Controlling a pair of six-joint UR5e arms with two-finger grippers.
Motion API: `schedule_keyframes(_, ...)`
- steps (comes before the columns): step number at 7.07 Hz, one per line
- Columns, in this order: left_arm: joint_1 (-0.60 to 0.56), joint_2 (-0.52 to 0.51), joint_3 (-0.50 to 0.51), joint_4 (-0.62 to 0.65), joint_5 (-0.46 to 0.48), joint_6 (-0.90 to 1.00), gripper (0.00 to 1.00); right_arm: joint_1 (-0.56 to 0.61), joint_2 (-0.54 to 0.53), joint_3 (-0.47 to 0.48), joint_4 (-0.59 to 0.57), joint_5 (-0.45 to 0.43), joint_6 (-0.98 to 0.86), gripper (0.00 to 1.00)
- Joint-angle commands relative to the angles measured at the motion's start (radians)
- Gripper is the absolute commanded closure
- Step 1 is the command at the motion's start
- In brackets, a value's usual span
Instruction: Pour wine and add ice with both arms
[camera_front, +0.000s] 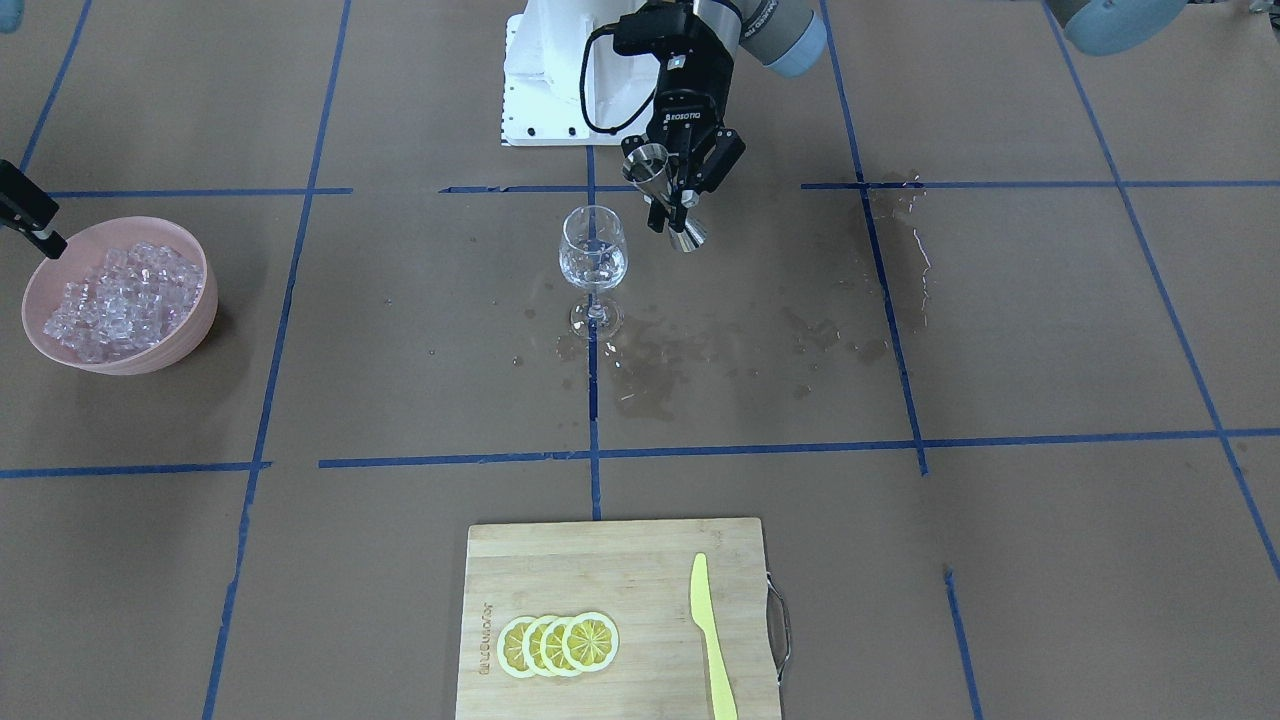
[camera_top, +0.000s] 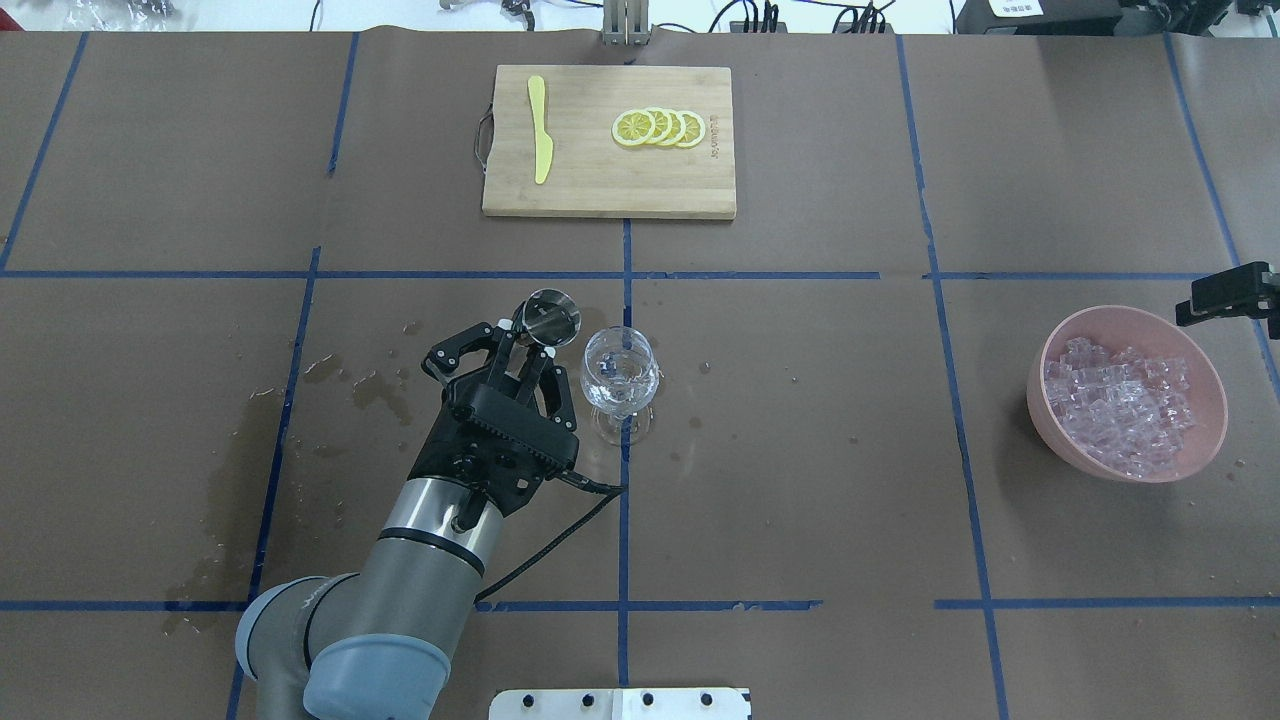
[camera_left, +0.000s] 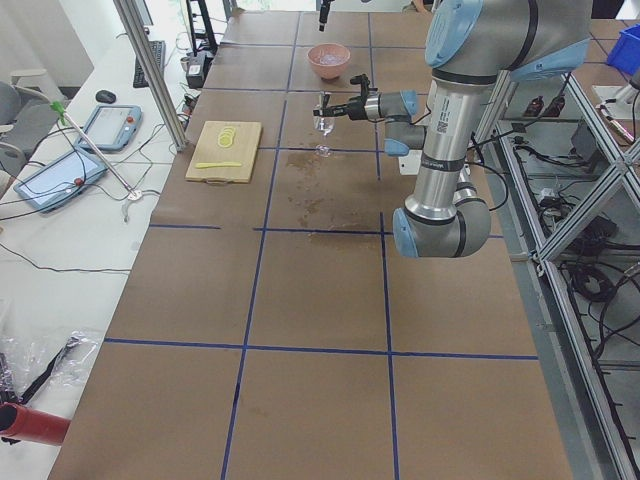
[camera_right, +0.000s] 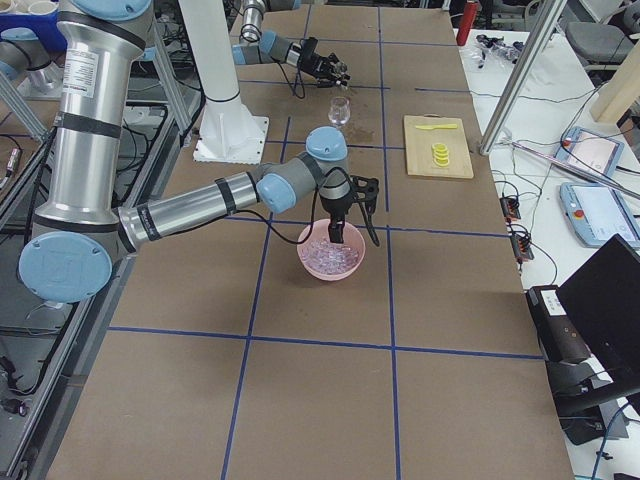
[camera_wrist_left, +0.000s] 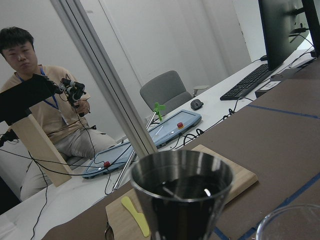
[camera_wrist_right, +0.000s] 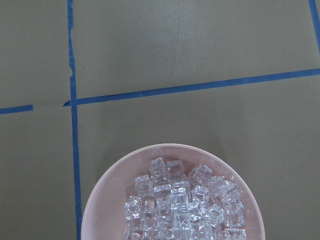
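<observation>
A small measure of wine (camera_front: 592, 270) already in the wine glass (camera_front: 593, 250), upright at mid-worktop (camera_front: 400, 330) on a blue tape line (camera_front: 750, 450). Just beside the glass, on the robot's left of it, a steel jigger (camera_front: 645, 160), pinched at its waist by the left gripper (camera_front: 672, 205), clamped on it from the robot's side. Long axis of the jigger tilted, upper cup leaning toward the glass, beside the rim rather than over it in the overhead view, mouth mostly upward. Contents of that cup unreadable in the wrist view. By judgement: pour from the jigger still to come, with wine in the glass but no stream in sight.

Further out, the ice (camera_front: 125, 300), heaped in a pink bowl (camera_front: 195, 330) well apart from the glass, toward the robot's right end of the worktop. Right gripper (camera_top: 1235, 292) just above the bowl, so far nearer the ice than the left one. Its jaws wide open.

Coming move, by judgement: the jigger tipped further toward the glass to pour; later, down into the heap with the right gripper, then a long carry along the worktop toward the robot's left, to the glass, with the jigger first out of the way. Dark wet stains (camera_front: 650, 375) on the paper around the glass foot.
</observation>
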Motion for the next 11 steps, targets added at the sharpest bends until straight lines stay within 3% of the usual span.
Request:
schedule_keyframes(1, 0.0, -0.006, 0.006, 0.0, 0.006, 0.113, 1.0, 0.001, 0.0, 0.0, 0.0, 0.0, -0.001, 0.0)
schedule_keyframes(6, 0.0, -0.023, 0.029, 0.002, 0.083, 0.421, 1.0, 0.001, -0.002, 0.0, 0.001, 0.002, -0.001, 0.0)
schedule_keyframes(11, 0.0, -0.035, 0.058, 0.004, 0.119, 0.57, 1.0, 0.001, -0.003, 0.002, 0.001, 0.003, -0.001, 0.0)
